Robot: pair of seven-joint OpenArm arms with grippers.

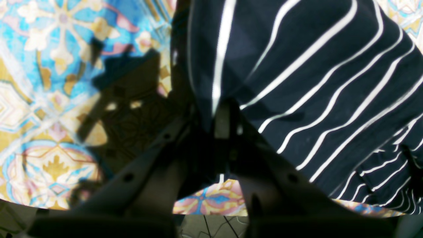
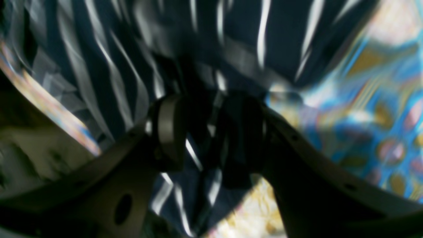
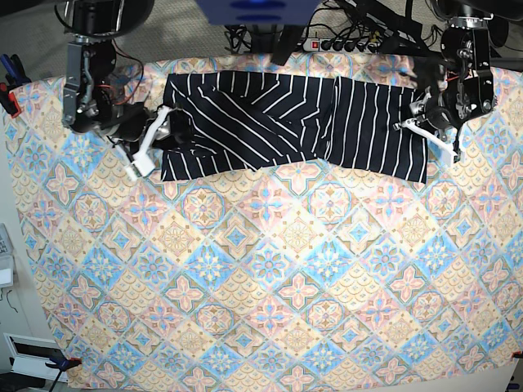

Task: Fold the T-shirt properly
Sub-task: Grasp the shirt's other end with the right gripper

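The T-shirt [image 3: 294, 122], dark with thin white stripes, lies spread along the far side of the patterned tablecloth [image 3: 270, 269]. Its left part is folded over, so the stripes there run diagonally. My left gripper [image 3: 421, 118] is at the shirt's right edge. In the left wrist view my left gripper [image 1: 224, 115] is shut on a pinch of the shirt [image 1: 314, 82]. My right gripper [image 3: 155, 135] is at the shirt's bunched left edge. In the blurred right wrist view my right gripper [image 2: 206, 132] has its fingers apart over the shirt [image 2: 115, 49].
A power strip with cables [image 3: 351, 45] lies behind the table's far edge. A red clamp [image 3: 10, 102] sits at the left edge. The tablecloth's near half [image 3: 270, 327] stretches to the front edge.
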